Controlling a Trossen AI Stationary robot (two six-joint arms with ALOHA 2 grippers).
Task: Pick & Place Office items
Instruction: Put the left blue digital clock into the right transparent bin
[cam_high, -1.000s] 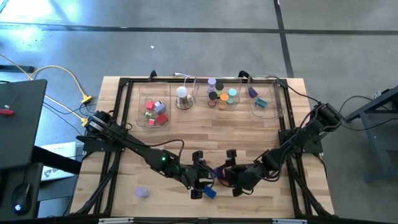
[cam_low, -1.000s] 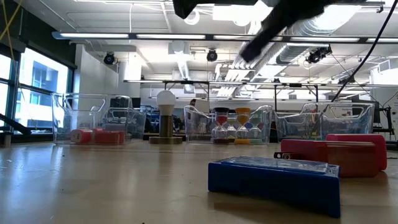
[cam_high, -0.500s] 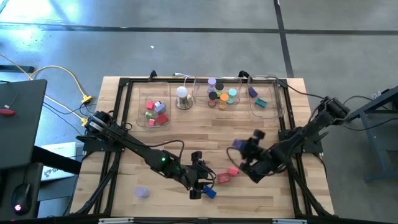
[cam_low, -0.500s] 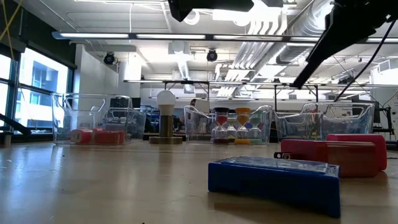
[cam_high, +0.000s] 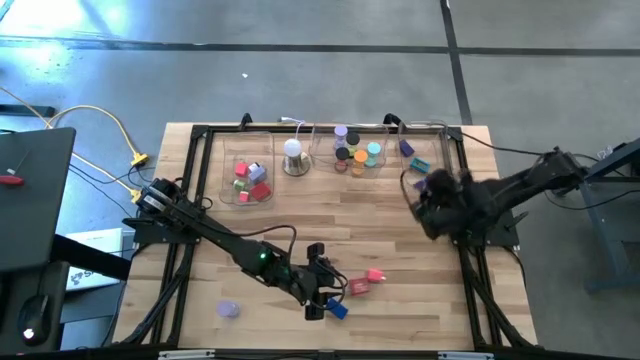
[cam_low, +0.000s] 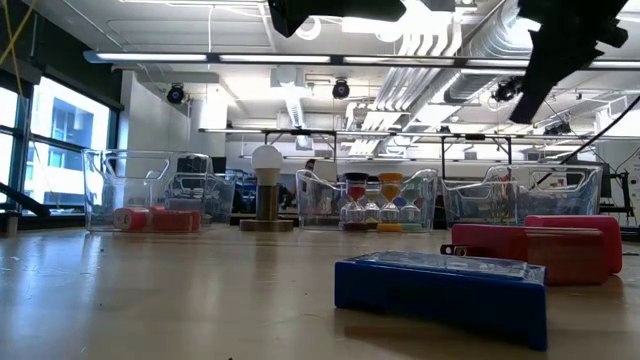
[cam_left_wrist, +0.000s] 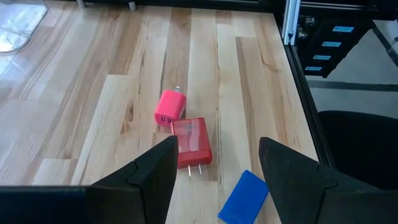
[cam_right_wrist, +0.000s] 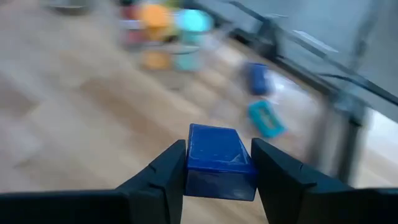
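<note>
Right wrist view: right gripper (cam_right_wrist: 217, 163) fingers clamped blue block (cam_right_wrist: 217, 157) near surface's right edge, approaching tray (cam_high: 428, 160). Risk: slipping mid-carry. Left gripper (cam_left_wrist: 214, 163) wide, near front edge.

A robotics lab in an open industrial hall: a wooden table (cam_high: 300, 225) ringed by a black metal frame (cam_high: 200, 135) stands on a bare grey concrete floor (cam_high: 300, 60), with yellow cables (cam_high: 110, 125) trailing beside it. Beyond the table, exposed ceiling ducts (cam_low: 420, 70), strip lights (cam_low: 200, 58) and further framed workbenches (cam_low: 400, 140) fill the room, with tall windows (cam_low: 60, 130) along one side.
</note>
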